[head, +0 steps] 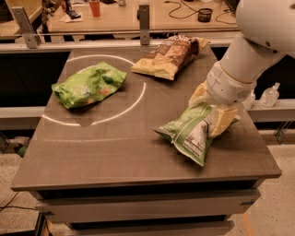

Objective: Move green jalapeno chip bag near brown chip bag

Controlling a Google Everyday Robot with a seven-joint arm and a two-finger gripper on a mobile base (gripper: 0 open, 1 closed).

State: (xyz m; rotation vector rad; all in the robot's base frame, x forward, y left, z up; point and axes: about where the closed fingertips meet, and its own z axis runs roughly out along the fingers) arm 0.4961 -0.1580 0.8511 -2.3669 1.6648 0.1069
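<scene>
A: Nearest thing on the table?

B: The green jalapeno chip bag. It sits right of the white circle, outside the line and nearer the front edge than the circle's centre. White nutrition panel faces up, lower corner points to the front.

A: Gripper?

B: The gripper is right of the circle too, at the bag's far right end. Its cream fingers sit one on each side of that end, and the jaws are still closing on the bag. The white arm rises up and right from there.

A: Inside the circle?

B: A lime-green bag lies across the middle of the circle, crumpled, well apart from the jalapeno bag.

A: Brown one?

B: The brown chip bag lies just beyond the circle's far right arc, near the back edge, lying flat at a slant. It is apart from the jalapeno bag, with bare tabletop between.

A: Further back?

B: Past the circle, an orange cup stands on a wooden bench.
</scene>
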